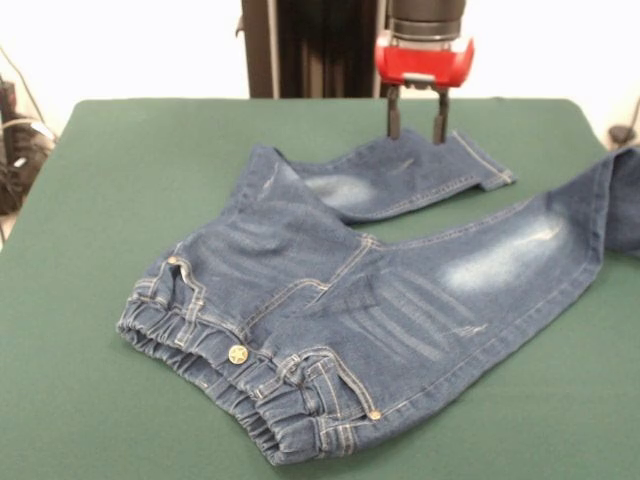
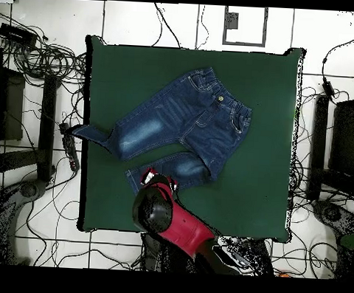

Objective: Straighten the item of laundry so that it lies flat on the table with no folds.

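Note:
The blue denim jeans (image 1: 340, 300) lie on the dark green table (image 1: 90, 400), waistband with brass star button toward the front left in the front view. One leg runs right and its cuff hangs over the table's right edge. The other leg is bent back toward the robot. My gripper (image 1: 417, 127) hangs open just above that far leg, its two black fingers apart and holding nothing. In the overhead view the jeans (image 2: 181, 123) lie mid-table and the arm covers the gripper (image 2: 157, 182) by the near leg's cuff.
Cables and black stands (image 2: 34, 115) surround the table on the tiled floor. The robot's pedestal (image 1: 310, 50) stands behind the table's far edge. Green tabletop (image 2: 267, 179) shows around the jeans.

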Motion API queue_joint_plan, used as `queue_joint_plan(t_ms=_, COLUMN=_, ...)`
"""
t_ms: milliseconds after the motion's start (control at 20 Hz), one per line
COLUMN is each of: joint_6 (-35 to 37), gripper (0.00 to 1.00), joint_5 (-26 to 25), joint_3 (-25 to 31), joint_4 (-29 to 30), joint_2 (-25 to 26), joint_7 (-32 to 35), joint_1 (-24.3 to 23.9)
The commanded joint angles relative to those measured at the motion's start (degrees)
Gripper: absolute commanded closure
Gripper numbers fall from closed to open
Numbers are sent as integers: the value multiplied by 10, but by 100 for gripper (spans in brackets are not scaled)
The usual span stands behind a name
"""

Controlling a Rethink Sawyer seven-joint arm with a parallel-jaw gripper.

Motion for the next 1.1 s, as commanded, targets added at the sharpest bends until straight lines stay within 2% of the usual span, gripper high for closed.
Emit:
queue_joint_plan(t_ms=50, joint_6=74, gripper=0, joint_5=-14, joint_3=-3, joint_4=-56, joint_2=17, joint_7=49, joint_1=13)
queue_joint_plan(t_ms=500, joint_6=89, gripper=0, joint_5=6, joint_3=-26, joint_4=-78, joint_2=38, joint_7=87, joint_1=73)
queue_joint_plan(t_ms=1100, joint_6=69, gripper=0, joint_5=37, joint_3=-35, joint_4=-115, joint_2=75, joint_7=132, joint_1=88)
